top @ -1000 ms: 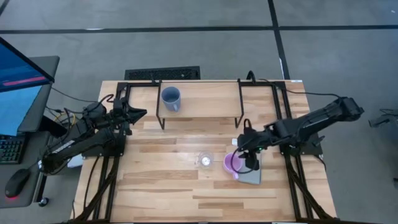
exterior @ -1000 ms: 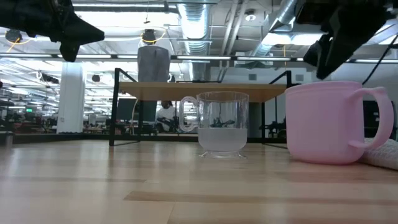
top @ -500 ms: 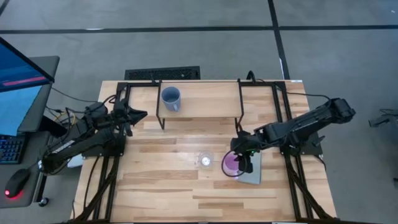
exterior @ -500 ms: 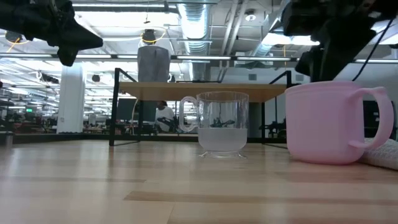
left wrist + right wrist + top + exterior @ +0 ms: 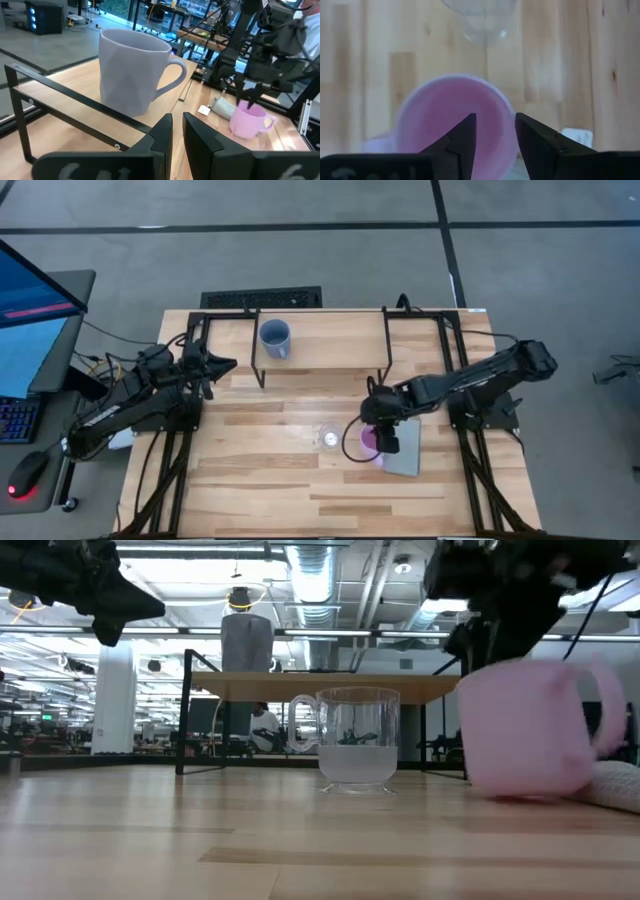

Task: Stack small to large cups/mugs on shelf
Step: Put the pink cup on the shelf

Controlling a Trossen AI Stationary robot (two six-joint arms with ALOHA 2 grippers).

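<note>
The right gripper (image 5: 384,432) hangs over the pink mug (image 5: 362,442), its fingers (image 5: 461,138) parted a little and straddling the mug's rim without a firm hold; the mug sits tilted at about 5 o'clock from table centre, just beside the glass cup (image 5: 330,436) and against the grey pad (image 5: 404,450). The blue-grey mug (image 5: 274,337) stands upright on the shelf (image 5: 330,340) at 12 o'clock. The left gripper (image 5: 220,364) waits at 9 o'clock beside the shelf, fingers nearly together and empty.
</note>
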